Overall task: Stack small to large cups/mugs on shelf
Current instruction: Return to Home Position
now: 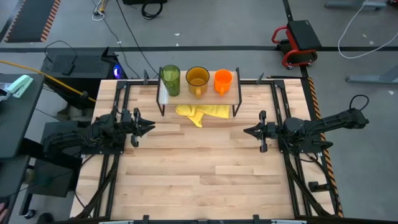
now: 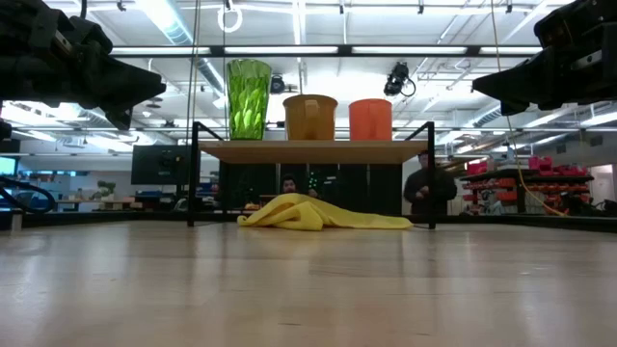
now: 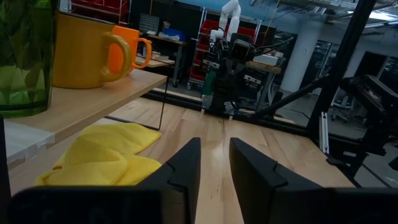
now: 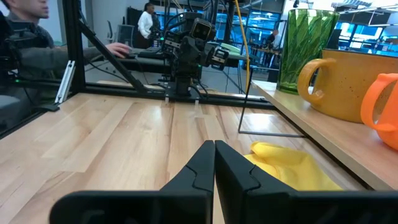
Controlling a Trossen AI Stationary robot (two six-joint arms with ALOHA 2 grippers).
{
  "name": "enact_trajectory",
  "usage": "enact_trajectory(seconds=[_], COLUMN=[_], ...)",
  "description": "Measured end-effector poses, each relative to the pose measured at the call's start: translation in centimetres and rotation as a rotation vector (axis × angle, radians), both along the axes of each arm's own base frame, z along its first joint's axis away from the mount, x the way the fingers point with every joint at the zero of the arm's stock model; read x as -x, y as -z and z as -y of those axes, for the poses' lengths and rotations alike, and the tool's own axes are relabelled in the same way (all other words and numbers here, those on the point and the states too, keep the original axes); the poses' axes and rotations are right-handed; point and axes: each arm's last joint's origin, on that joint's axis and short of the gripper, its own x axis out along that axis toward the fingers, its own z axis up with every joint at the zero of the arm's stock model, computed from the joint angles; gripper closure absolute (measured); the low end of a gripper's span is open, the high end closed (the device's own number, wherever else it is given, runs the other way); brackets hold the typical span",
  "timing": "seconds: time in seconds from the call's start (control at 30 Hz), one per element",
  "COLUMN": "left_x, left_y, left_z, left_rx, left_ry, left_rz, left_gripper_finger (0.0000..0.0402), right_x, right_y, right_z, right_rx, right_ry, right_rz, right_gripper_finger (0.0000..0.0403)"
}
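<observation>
High view: 3 cups stand upright in a row on the shelf (image 2: 313,151), ordered by size, with the orange mug (image 1: 222,81) at one end, the yellow mug (image 1: 198,79) in the middle and the green tumbler (image 1: 170,80) at the other. They sit side by side, not nested. A yellow cloth (image 1: 202,112) lies on the tabletop (image 1: 199,168) beneath. The left pincer (image 1: 150,127), fingers slightly apart, and the right pincer (image 1: 246,131), fingers together, both hold nothing. Each hovers at its own side, well apart from the shelf — likely so that nothing gets knocked.
</observation>
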Motion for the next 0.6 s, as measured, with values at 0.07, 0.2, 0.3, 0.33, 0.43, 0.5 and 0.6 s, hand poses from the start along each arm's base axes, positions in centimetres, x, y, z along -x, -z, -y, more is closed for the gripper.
enact_trajectory(seconds=[0.07, 0.2, 0.3, 0.33, 0.43, 0.5, 0.6], left_x=[0.00, 0.00, 0.00, 0.00, 0.00, 0.00, 0.00], left_y=[0.00, 0.00, 0.01, 0.00, -0.01, 0.00, -0.01], left_z=[0.00, 0.00, 0.00, 0.00, 0.00, 0.00, 0.00], left_rx=[-0.001, -0.001, 0.000, 0.000, 0.000, -0.001, 0.000], left_ry=[0.000, 0.000, 0.000, 0.000, 0.000, 0.000, 0.000], left_rz=[0.000, 0.000, 0.000, 0.001, 0.001, 0.000, 0.001], left_gripper_finger=[0.0306, 0.0309, 0.0313, 0.0314, 0.0313, 0.0311, 0.0307], right_x=[0.00, 0.00, 0.00, 0.00, 0.00, 0.00, 0.00], right_y=[0.00, 0.00, 0.00, 0.00, 0.00, 0.00, 0.00], right_z=[0.00, 0.00, 0.00, 0.00, 0.00, 0.00, 0.00], right_rx=[0.000, 0.000, 0.000, 0.000, 0.000, 0.000, 0.000], right_ry=[0.000, 0.000, 0.000, 0.000, 0.000, 0.000, 0.000], right_rz=[0.000, 0.000, 0.000, 0.000, 0.000, 0.000, 0.000], right_gripper_finger=[0.0385, 0.0385, 0.0385, 0.0385, 0.0385, 0.0385, 0.0385])
